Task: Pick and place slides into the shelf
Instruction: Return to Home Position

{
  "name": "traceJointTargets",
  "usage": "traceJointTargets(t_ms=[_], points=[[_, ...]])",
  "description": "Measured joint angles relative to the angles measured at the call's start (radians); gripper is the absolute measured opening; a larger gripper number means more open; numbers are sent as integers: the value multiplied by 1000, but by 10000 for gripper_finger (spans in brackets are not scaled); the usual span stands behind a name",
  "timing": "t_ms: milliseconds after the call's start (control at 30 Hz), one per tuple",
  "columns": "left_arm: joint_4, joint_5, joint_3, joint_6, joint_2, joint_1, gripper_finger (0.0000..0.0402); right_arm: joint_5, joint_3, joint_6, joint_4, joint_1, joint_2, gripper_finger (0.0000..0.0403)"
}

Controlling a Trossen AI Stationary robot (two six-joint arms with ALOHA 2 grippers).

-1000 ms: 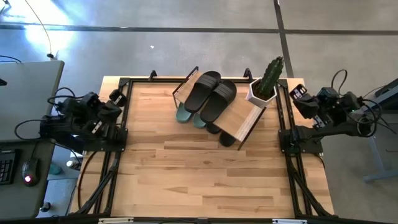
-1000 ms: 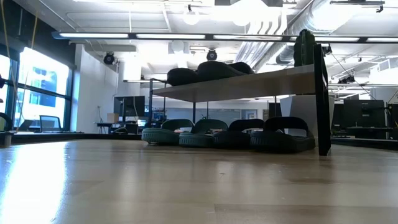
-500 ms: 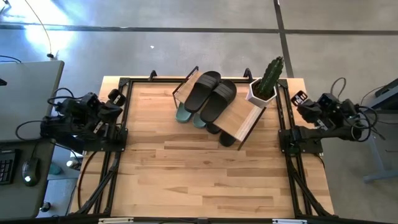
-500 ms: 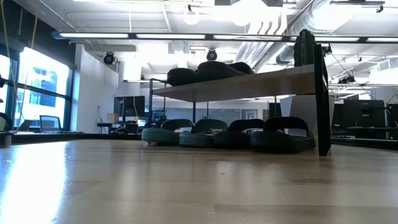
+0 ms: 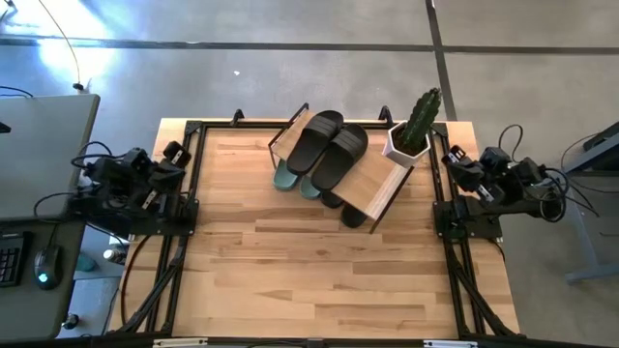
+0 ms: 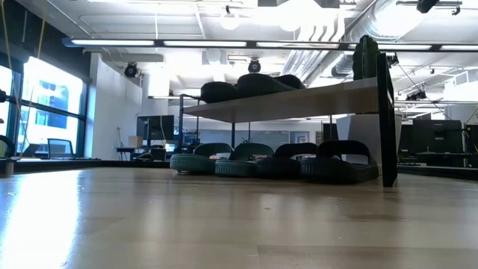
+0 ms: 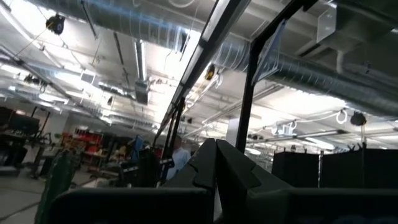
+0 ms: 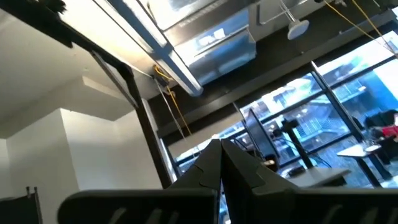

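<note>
The shelf (image 5: 372,184) stands at the far middle of the table, its light plank top (image 6: 299,99) on thin black legs. Two black slides (image 5: 329,147) lie side by side on the plank, also seen in the low view (image 6: 250,84). Under the plank, on the tabletop, rest the green slides (image 6: 216,159) and two more black slides (image 6: 332,161). My left gripper (image 5: 174,153) is shut, folded back at the table's left edge. My right gripper (image 5: 453,158) is shut at the right edge. Both wrist views show shut fingertips (image 7: 216,149) (image 8: 221,149) pointing up at the ceiling.
A cactus in a white pot (image 5: 411,130) stands at the shelf's far right corner, close to my right gripper. A black frame (image 5: 193,193) runs along the table's left and right sides. Bare wooden tabletop (image 5: 309,271) stretches from the shelf to the near edge.
My right arm has drawn in and folded over its base at the table's right edge, and its gripper has come a little toward the table. The slides and the shelf have not moved.
</note>
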State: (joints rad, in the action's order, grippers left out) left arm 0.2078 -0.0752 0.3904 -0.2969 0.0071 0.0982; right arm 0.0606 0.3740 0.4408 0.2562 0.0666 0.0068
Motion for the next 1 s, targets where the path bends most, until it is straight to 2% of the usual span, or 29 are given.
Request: traceJointTargets(t_ms=[167,267,500,633,767,1000], points=[[85,0,-78,0,1,0,0,0,0,15,6,0,0,0],[173,1,-165,-32,-1,0,0,16,-24,31,23,0,-1,0],[449,41,-381,-102,0,0,0,18,-229,129,263,0,0,0],[409,69,-378,-105,0,0,0,28,-299,155,349,0,-1,0],[384,75,-381,-103,0,0,0,36,-348,174,357,0,-1,0],[210,84,-381,-124,0,0,0,28,-364,163,244,0,0,0]])
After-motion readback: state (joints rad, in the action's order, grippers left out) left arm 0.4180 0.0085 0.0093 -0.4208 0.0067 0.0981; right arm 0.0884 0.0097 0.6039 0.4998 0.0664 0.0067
